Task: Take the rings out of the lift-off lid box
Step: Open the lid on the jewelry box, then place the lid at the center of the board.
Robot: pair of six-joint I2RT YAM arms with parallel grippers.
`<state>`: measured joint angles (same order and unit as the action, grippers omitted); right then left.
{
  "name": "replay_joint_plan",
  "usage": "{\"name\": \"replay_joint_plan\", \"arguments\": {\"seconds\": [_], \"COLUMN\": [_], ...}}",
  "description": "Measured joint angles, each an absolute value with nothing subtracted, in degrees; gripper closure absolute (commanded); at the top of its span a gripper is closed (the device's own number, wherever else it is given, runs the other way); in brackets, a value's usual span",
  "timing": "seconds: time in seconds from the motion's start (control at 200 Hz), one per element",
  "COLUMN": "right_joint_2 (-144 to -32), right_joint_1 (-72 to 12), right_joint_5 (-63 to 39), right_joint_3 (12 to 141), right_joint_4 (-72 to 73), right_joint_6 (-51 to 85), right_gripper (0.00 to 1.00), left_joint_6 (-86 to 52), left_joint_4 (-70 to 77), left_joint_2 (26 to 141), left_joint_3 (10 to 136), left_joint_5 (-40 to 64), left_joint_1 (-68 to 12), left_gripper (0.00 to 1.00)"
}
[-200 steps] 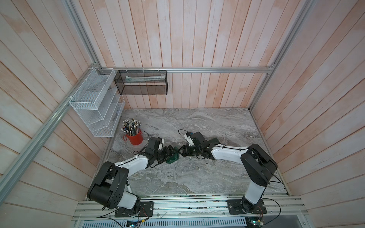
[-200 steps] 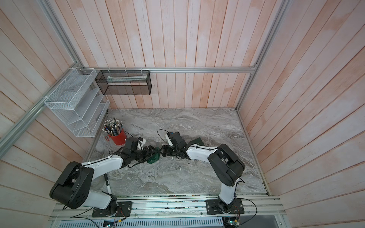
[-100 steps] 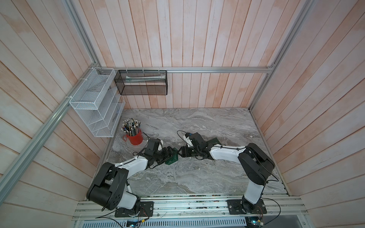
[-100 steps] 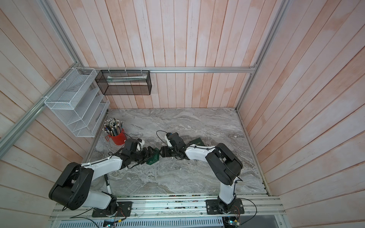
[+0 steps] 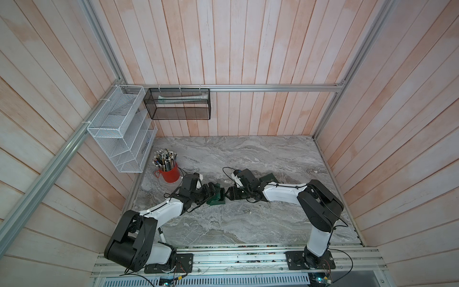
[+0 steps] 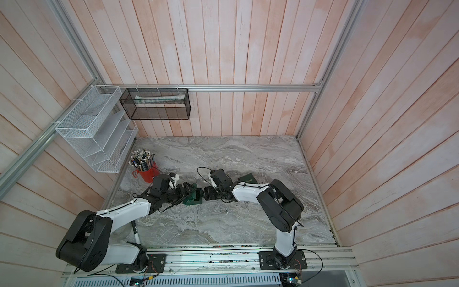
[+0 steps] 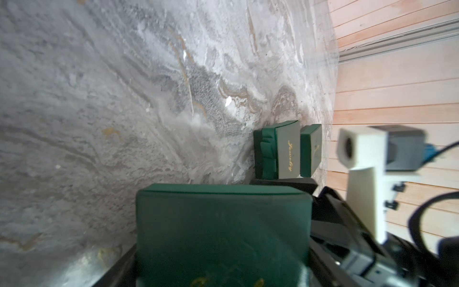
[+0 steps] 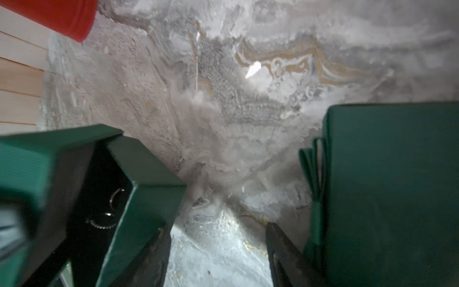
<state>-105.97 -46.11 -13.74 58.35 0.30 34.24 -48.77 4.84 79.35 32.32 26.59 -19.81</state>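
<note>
My left gripper (image 5: 215,194) is shut across a green box (image 5: 216,198) near the table's middle, and the box's green face (image 7: 223,231) fills the space between its jaws. In the right wrist view an open green box (image 8: 149,188) tilts with its dark inside showing. Two rings (image 8: 116,198) lie in it, one thin and one beaded (image 8: 103,221). My right gripper (image 8: 218,248) is open over bare marble, one finger (image 8: 154,251) right beside the open box's wall. In both top views the right gripper (image 6: 205,194) meets the box (image 6: 192,198) head-on. A green piece with a ribbon (image 8: 387,198) flanks its other finger.
A green lid lettered "Jewelry" (image 7: 285,149) lies behind the right wrist (image 5: 268,178), with another green piece (image 7: 310,149) beside it. A red cup of pencils (image 5: 169,171) stands at the left. A small white scrap (image 8: 252,69) lies on the marble. Wire baskets (image 5: 119,129) hang on the walls.
The right arm has lowered slightly, toward the table. The left gripper keeps hold of the box in about the same place.
</note>
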Motion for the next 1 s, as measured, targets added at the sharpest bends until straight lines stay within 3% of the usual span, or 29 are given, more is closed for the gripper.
{"name": "replay_joint_plan", "arguments": {"seconds": [0.22, 0.535, 1.0], "right_joint_2": [-104.9, -100.9, -95.9], "right_joint_1": [-46.0, -44.0, -45.2], "right_joint_5": [-13.1, -11.8, -9.3], "right_joint_3": [57.0, 53.3, 55.4], "right_joint_4": [-0.1, -1.9, -4.6], "right_joint_6": [34.3, 34.3, 32.0], "right_gripper": [0.37, 0.38, 0.43], "left_joint_6": [-46.3, -42.1, -38.6], "left_joint_4": [2.6, -8.4, -14.7], "left_joint_2": [77.1, 72.2, 77.3], "left_joint_3": [32.3, 32.6, 34.2], "left_joint_5": [24.9, 12.8, -1.0], "left_joint_1": [-20.1, -20.3, -19.0], "left_gripper": [0.12, 0.10, 0.06]}}
